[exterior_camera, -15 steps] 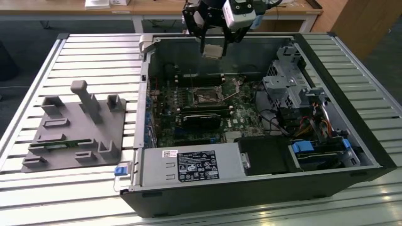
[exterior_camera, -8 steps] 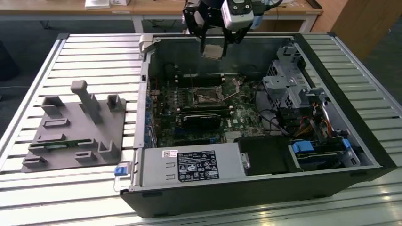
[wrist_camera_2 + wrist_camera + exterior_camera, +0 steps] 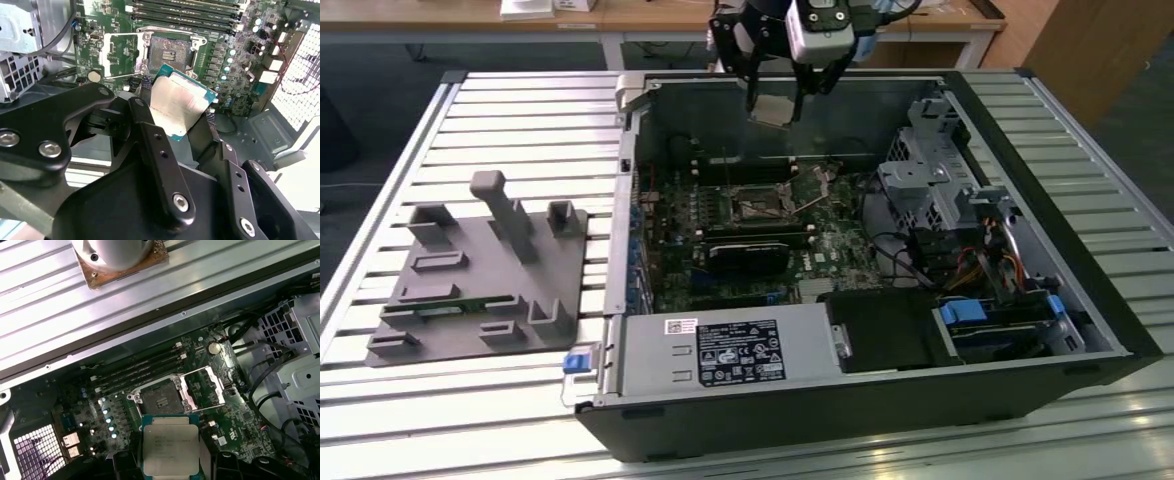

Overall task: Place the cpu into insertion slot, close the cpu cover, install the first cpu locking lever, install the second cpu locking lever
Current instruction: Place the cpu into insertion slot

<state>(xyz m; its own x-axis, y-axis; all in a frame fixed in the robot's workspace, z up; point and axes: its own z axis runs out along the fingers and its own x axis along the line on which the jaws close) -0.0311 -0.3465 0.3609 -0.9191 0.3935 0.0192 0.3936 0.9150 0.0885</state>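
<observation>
My gripper [image 3: 778, 98] hangs above the rear of the open computer case, shut on the cpu [image 3: 774, 109]. In both wrist views the cpu [image 3: 180, 102] [image 3: 170, 447] shows as a pale silver square chip with a green edge, pinched between the black fingers [image 3: 145, 112]. Below it on the green motherboard lies the insertion slot [image 3: 758, 208] [image 3: 169, 50] [image 3: 160, 400], its dark centre bare. The cpu cover [image 3: 117, 52] [image 3: 202, 387], a thin silver frame, is swung open and lies beside the slot. The chip is held well above the board, apart from the slot.
The case walls [image 3: 787, 85] ring the motherboard. A drive cage with cables [image 3: 934, 175] stands at the exterior view's right, a power supply [image 3: 720, 352] at the front. A black block [image 3: 750, 250] sits near the slot. A grey fixture plate [image 3: 480, 270] lies on the slatted table [image 3: 520, 110].
</observation>
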